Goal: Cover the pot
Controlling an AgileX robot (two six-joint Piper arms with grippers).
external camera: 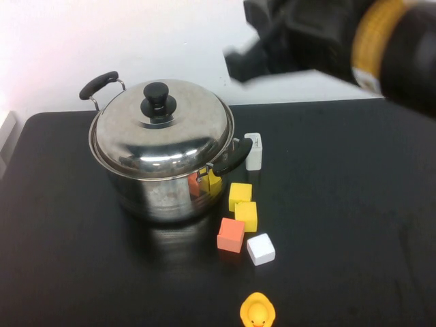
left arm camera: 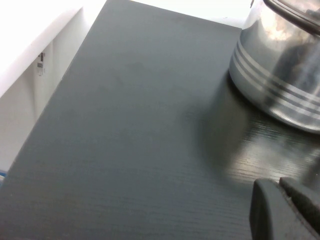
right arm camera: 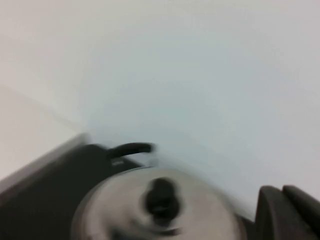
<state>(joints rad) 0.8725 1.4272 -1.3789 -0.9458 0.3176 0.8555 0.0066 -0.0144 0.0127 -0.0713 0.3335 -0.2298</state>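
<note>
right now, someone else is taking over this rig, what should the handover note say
Right gripper: raised high, in front and right of the pot, holding nothing visible.
Left gripper: low near the table's front edge, well short of the pot, not touching it.
Lid: sits on the pot, knob up, and looks seated all round.
Done: pot looks covered.
Left: confirm the lid sits flush, then park the arms. Blocks and a rubber duck lie near the pot.

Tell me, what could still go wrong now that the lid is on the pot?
The right gripper is blurred above the pot; swinging low, it might clip the lid by its knob. The left gripper sits low, well away from the pot wall, but if moved forward could nudge it toward the blocks.
</note>
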